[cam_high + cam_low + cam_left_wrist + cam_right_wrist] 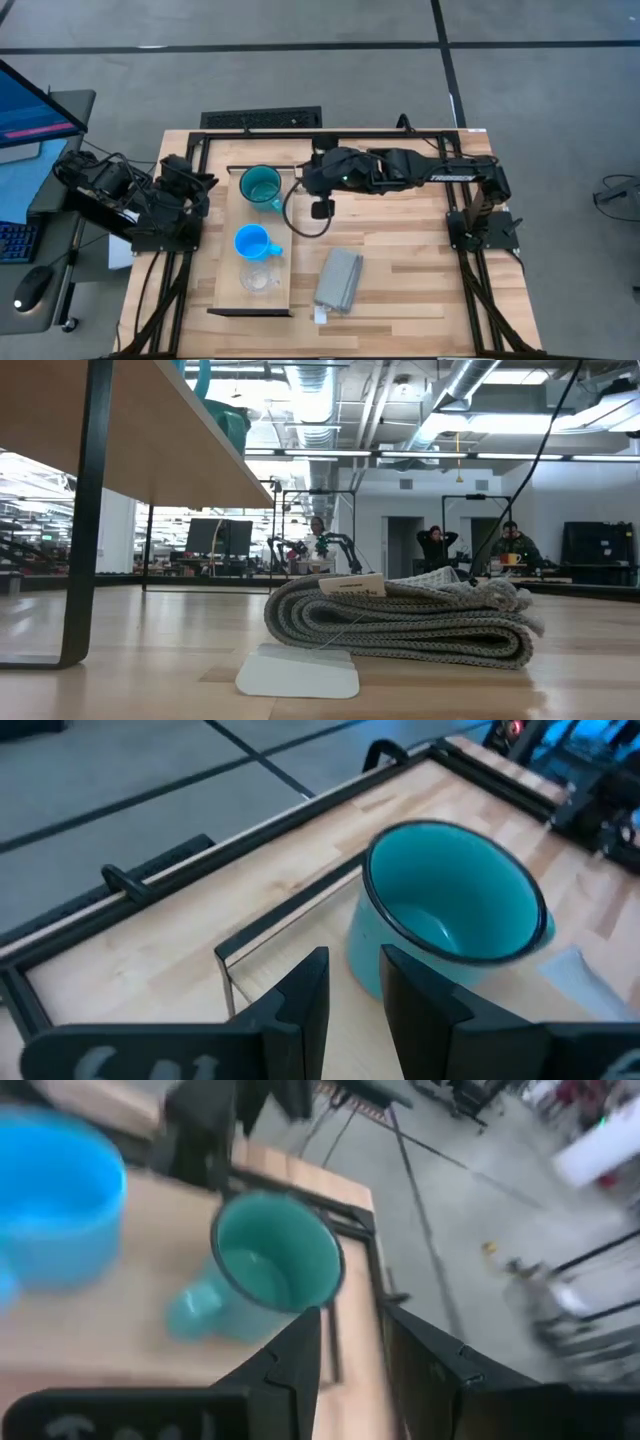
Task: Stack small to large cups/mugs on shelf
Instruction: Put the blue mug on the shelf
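Hovering beside the teal mug point(261, 186), the right gripper point(312, 181) sits just off the handle side, empty, its jaws apart with a slim gap between them; that mug lies toward the left arm from those jaws, handle pointing back at them. All three vessels stand in a row along the shelf point(226, 280): teal at the far end, the blue mug point(251, 242) mid-board, the clear cup point(258, 278) at the near end, each standing apart from the next, none nested. The shelf's long axis runs away from the front edge, so a stacking move would travel along it. By my reading the right arm is the nearer one to the teal mug; the left gripper point(350, 1010) waits on the board's other side with jaws narrowly parted, holding nothing, looking onto the same mug. From the right wrist the blue mug shows close beside the teal one, though that view is blurred, so the clearance is hard to judge. A folded cloth point(338, 279) lies on the table well clear of the shelf.
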